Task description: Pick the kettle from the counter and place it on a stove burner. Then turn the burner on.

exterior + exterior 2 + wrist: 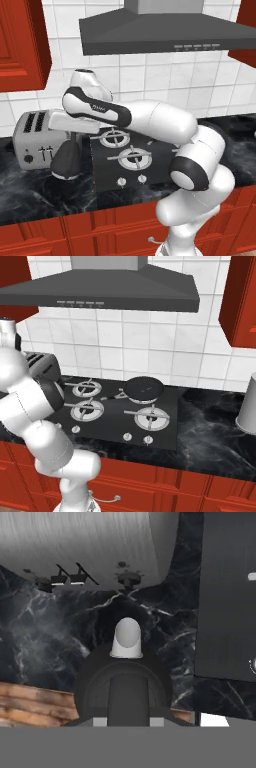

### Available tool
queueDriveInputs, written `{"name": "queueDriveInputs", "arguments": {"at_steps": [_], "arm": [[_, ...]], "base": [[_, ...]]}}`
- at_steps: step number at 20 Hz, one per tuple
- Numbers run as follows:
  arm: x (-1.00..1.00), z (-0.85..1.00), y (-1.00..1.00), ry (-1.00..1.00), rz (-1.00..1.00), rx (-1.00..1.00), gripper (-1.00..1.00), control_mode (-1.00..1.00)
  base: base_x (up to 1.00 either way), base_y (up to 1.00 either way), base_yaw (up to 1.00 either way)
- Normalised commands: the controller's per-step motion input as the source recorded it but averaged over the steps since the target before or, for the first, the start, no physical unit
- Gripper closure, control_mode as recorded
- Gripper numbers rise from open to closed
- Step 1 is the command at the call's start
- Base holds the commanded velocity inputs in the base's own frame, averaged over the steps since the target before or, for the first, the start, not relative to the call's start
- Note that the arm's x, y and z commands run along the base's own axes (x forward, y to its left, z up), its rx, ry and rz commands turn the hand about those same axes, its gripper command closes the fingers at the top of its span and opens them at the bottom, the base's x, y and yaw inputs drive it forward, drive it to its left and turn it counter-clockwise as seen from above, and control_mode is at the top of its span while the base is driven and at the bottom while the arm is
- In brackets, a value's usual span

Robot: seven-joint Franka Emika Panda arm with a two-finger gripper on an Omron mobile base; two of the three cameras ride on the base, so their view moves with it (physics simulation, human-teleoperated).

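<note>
The small dark grey kettle (pixel 66 160) hangs slightly tilted under my white hand, just left of the stove (pixel 157 167) and in front of the toaster. My gripper (pixel 74 136) is shut on its arched black handle. From the hand view I look straight down on the kettle (pixel 95 682), with its pale short spout (pixel 126 639) pointing away over the black marble counter (pixel 40 627). Whether its base touches the counter (pixel 40 195) I cannot tell. The nearest ring burner (pixel 134 159) lies to the kettle's right, with white knobs (pixel 120 182) in front of it.
A silver toaster (pixel 32 142) stands close behind the kettle. A flat dark pan (pixel 143 388) sits on a back burner of the stove (pixel 112 421). A grey canister (pixel 247 406) stands at the far right of the counter (pixel 210 426). A range hood (pixel 165 30) hangs overhead.
</note>
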Motion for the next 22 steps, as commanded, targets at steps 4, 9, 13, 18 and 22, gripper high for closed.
{"name": "queueDriveInputs", "arguments": {"at_steps": [4, 9, 13, 18, 22], "arm": [[0.04, 0.0, -0.3, 0.0, -0.17, 0.0, 1.0, -1.0], [0.05, 0.0, -0.43, 0.0, -0.11, -0.01, 1.0, -1.0], [0.0, 0.0, -0.5, 0.0, -0.09, -0.01, 1.0, -1.0], [0.01, 0.0, -0.49, 0.01, -0.08, 0.0, 1.0, -1.0], [0.08, 0.0, -0.55, 0.02, -0.05, 0.0, 1.0, -1.0]], "base": [[0.0, 0.0, 0.0], [0.0, 0.0, 0.0], [0.0, 0.0, 0.0], [0.0, 0.0, 0.0], [0.0, 0.0, 0.0]]}}
